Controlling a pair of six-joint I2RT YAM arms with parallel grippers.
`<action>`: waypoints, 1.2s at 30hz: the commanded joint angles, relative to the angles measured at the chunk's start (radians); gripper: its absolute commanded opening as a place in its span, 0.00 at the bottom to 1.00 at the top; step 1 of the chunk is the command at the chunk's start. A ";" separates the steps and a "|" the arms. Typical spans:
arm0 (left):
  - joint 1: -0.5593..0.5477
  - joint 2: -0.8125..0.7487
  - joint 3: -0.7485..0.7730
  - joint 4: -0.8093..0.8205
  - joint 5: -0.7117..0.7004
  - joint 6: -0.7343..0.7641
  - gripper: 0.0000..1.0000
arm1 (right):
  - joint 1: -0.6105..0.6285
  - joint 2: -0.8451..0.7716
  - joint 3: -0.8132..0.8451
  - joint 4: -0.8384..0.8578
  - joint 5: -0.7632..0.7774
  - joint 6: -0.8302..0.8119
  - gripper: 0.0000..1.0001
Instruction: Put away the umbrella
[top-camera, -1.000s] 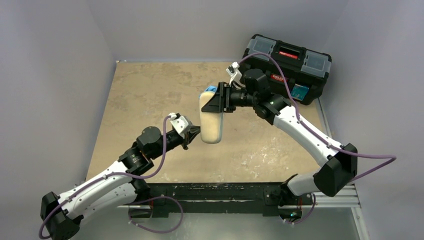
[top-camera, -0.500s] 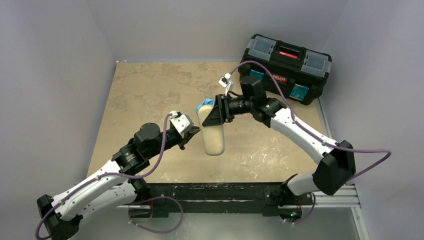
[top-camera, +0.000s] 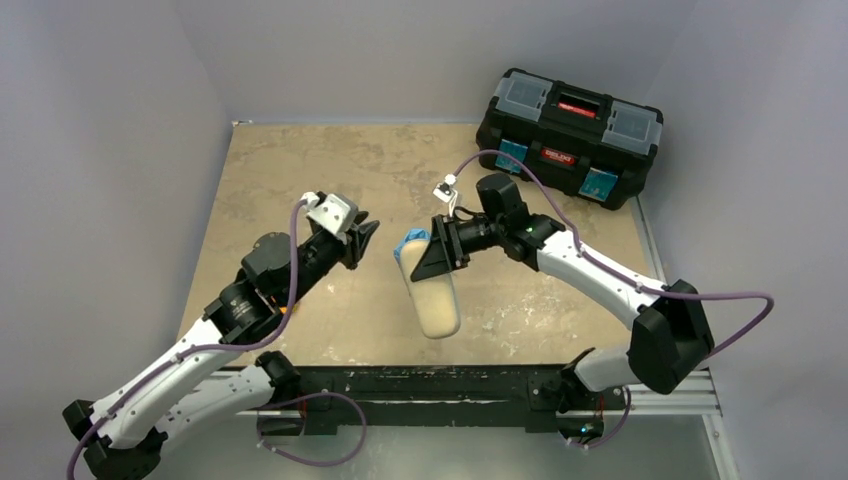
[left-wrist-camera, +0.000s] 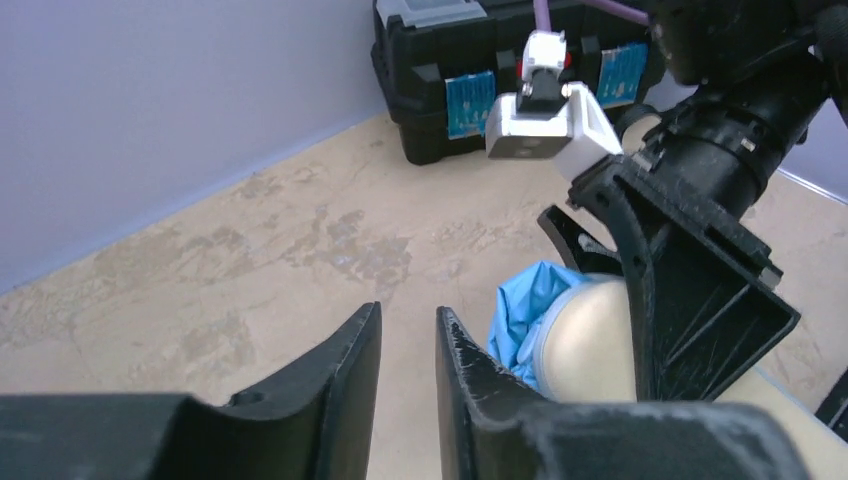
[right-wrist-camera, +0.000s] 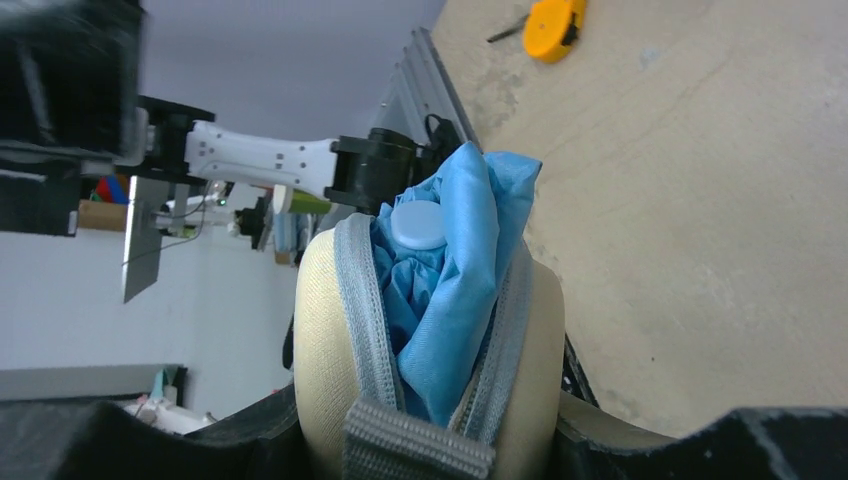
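Left gripper, jaws a narrow empty slit, hangs near the right gripper clamping the soft beige case, from whose unzipped far end the umbrella bulges, light slippery fabric probably best pressed in at its 1 firm round cap.

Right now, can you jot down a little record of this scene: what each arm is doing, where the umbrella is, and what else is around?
Left gripper: jaws slightly apart, holding nothing
Right gripper: clamped around the case
Umbrella: inside the case, blue fabric poking out its open end
Also around: black toolbox at the far right, orange tape measure on the table
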 joint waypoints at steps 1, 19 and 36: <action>0.003 -0.034 0.067 -0.123 0.000 -0.145 0.38 | -0.002 -0.076 -0.048 0.437 -0.170 0.179 0.00; 0.066 -0.082 0.271 -0.386 0.435 -0.563 0.19 | -0.004 -0.087 -0.103 1.392 -0.259 0.705 0.00; 0.067 0.036 0.301 -0.199 0.562 -0.667 0.05 | -0.003 -0.062 -0.066 1.417 -0.256 0.745 0.00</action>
